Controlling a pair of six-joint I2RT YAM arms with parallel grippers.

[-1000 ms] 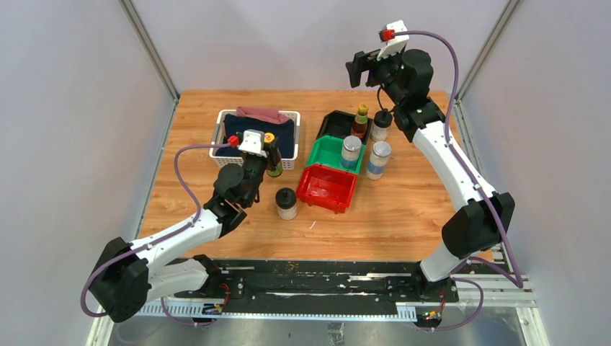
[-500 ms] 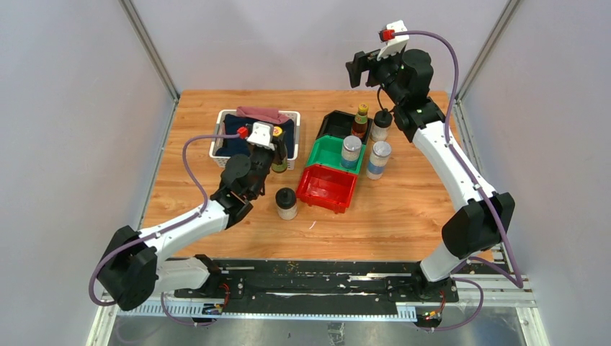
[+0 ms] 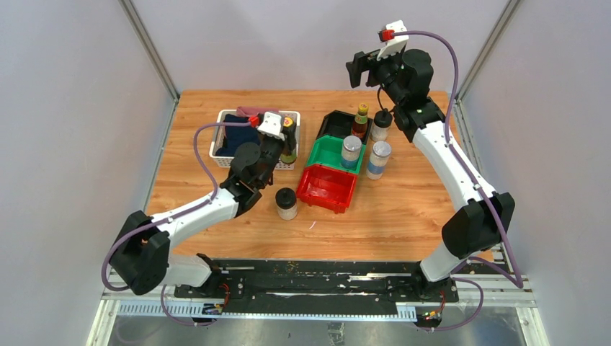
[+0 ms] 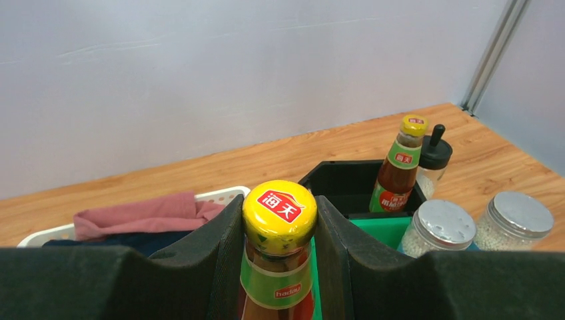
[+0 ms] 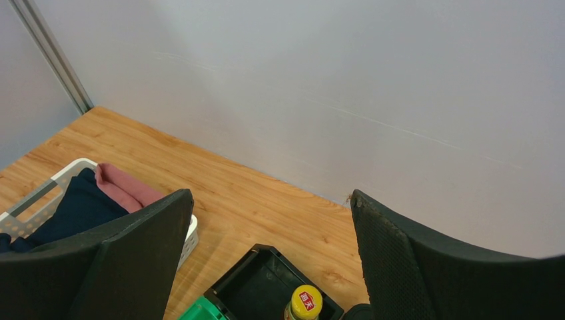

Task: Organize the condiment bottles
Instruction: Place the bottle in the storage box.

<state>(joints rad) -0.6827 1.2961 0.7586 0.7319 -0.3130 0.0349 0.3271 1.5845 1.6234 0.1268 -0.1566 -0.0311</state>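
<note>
My left gripper (image 3: 287, 138) is shut on a slim dark sauce bottle with a yellow cap (image 4: 279, 217), held upright by its neck beside the white basket; the bottle shows in the top view (image 3: 290, 144). A second yellow-capped sauce bottle (image 3: 360, 120) stands in the black bin (image 3: 333, 124), also seen from both wrists (image 4: 398, 165) (image 5: 304, 303). A black-lidded jar (image 3: 381, 124) stands right of it. One silver-lidded shaker (image 3: 351, 152) is in the green bin (image 3: 324, 151), another (image 3: 378, 159) on the table. A second black-lidded jar (image 3: 287, 202) stands left of the red bin (image 3: 326, 189). My right gripper (image 3: 358, 68) is open and empty, high above the black bin.
The white basket (image 3: 225, 120) with dark and pink cloth sits at the back left. The three bins lie in a diagonal row mid-table. Grey walls and metal posts close in the table on three sides.
My left gripper has carried the sauce bottle up and to the right, along the basket's right side toward the bins. The right arm has not moved.
</note>
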